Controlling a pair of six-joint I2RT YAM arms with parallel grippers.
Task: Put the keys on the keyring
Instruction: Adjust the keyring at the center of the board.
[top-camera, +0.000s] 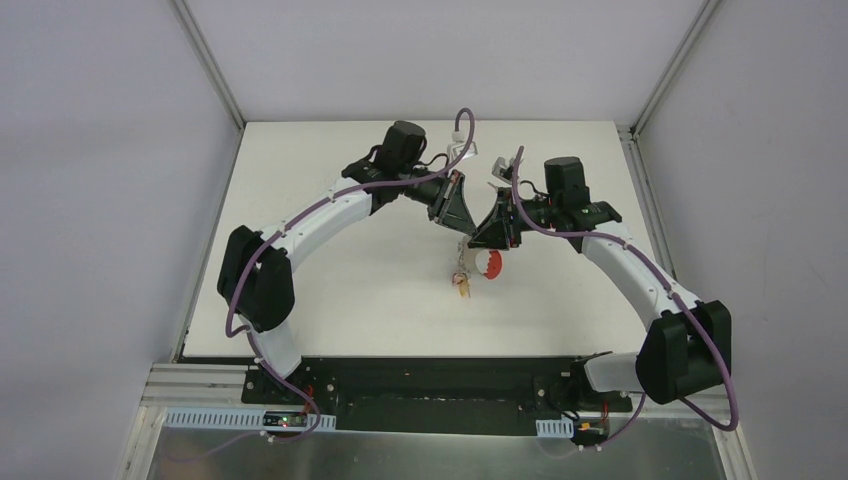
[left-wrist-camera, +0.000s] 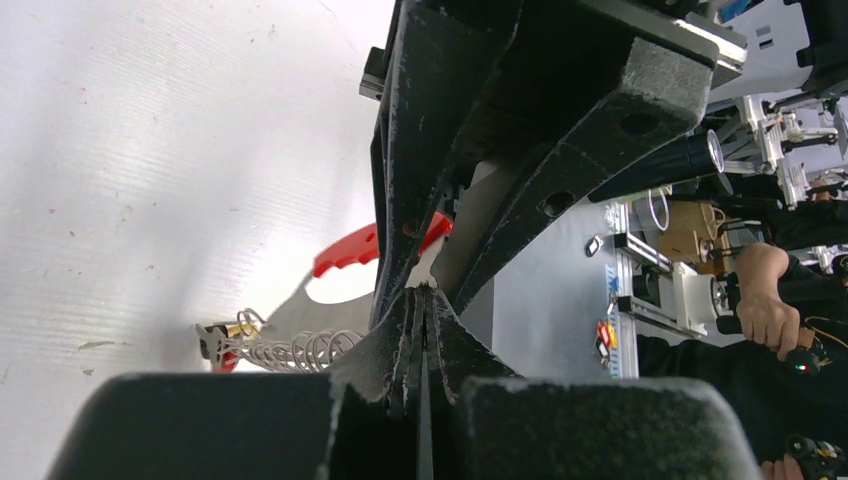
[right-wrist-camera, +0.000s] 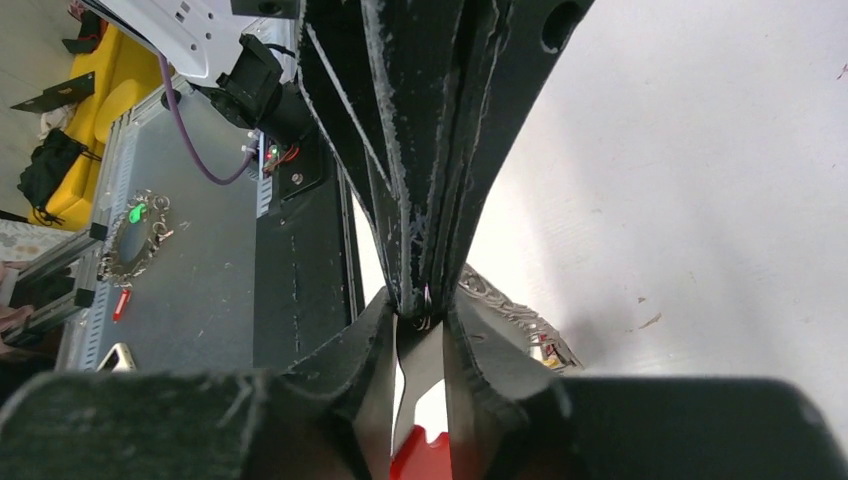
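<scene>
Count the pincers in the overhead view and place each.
2. The left pincer is over the middle of the table, shut on the keyring. The right pincer meets it tip to tip from the right, jaws a little apart.

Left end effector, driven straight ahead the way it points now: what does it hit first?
The right end effector, almost at once: it faces the left end effector tip to tip at the keyring. They may already touch; depth is unclear.

- No text, brand, number or sign can be read in any view.
- The keys show too small for any print on them to be made out.
</scene>
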